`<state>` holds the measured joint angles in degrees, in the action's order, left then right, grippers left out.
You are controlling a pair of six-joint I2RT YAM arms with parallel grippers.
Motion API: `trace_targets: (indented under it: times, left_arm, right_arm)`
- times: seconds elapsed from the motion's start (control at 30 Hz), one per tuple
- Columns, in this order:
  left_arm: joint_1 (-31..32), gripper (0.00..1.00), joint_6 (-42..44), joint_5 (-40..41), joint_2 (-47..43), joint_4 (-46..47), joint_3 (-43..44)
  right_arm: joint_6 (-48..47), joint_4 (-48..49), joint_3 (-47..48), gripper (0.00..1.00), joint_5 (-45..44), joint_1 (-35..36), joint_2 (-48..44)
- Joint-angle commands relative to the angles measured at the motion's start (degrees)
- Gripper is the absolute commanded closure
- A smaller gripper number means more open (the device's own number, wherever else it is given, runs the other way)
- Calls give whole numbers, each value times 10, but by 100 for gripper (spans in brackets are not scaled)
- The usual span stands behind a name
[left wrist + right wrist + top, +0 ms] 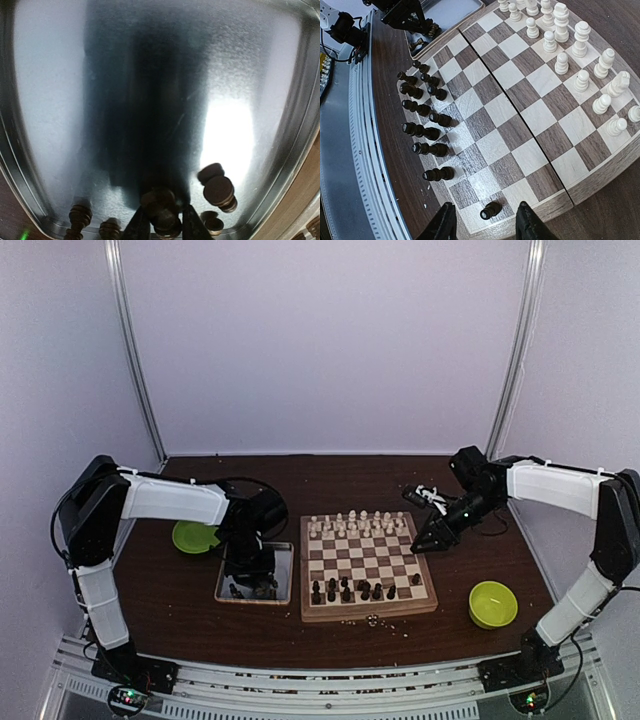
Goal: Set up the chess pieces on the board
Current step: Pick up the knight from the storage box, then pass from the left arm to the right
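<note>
**Desk:** Dark wood tabletop (170,620), white walls behind. What sits on it?

**Photographer:** One checkered board (368,558), one silver tray (283,565) just left of it, and two green bowls: one (195,537) beyond the tray, one (493,604) right of the board.

**Desk:** And the dark chess pieces (427,131)?

**Photographer:** About eleven on the board's near rows. Some five more are in the tray, partly cut off in the wrist view. The cream pieces (580,80) fill the far rows, too small overhead to count.

**Desk:** The arms?

**Photographer:** Over the tray, the left gripper (165,210) has narrow jaws flanking one dark piece (162,220); whether it is pinched, I cannot tell. At the board's right edge, the right gripper (485,205) hovers with jaws wide, a lone dark piece (491,210) well below them, untouched.
</note>
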<state>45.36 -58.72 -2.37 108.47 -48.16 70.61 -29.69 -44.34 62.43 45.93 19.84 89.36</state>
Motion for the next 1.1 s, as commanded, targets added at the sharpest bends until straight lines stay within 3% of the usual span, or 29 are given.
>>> trace_targets:
  times: [0.0, 0.2, 0.47, 0.67, 0.9, 1.07]
  left_arm:
    - [-3, 83, 32, -6, -1, -15, -1]
    - [-1, 96, 125, 18, -44, -30, -13]
    - [7, 98, 275, 81, -146, 65, -66]
    - [56, 95, 369, 63, -213, 197, -80]
    - [111, 93, 414, 53, -202, 267, -31]
    - [131, 93, 425, 42, -167, 272, 16]
  right_arm:
    - [-6, -10, 15, 59, 13, -5, 4]
    - [9, -3, 18, 59, 20, -4, -8]
    - [80, 1, 67, 57, 73, 19, -22]
    - [99, -80, 183, 57, 112, 62, 66]
    - [152, -189, 358, 55, 193, 117, 199]
    - [201, -158, 375, 53, 201, 159, 229]
